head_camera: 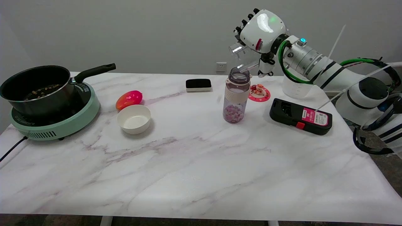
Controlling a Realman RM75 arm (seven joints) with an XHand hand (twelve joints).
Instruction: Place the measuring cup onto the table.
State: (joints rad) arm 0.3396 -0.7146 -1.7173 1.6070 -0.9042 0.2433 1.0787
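My right hand (262, 29) is raised over the back right of the table and grips a small clear measuring cup (237, 49). The cup is tilted on its side in the air, its lower edge just above the open mouth of a clear bottle (235, 100). The bottle stands upright on the marble table (194, 163) with pink, purple and white pieces in its lower part. My fingers are mostly hidden behind the back of the hand. I cannot tell whether anything is left in the cup.
A clear graduated beaker (295, 89) stands behind my forearm. A black device with a red label (300, 116) and a pink coaster (259, 93) lie right of the bottle. A black pad (198, 84), mango (129, 99), white bowl (134, 119) and pot on a green cooker (47, 100) lie to the left.
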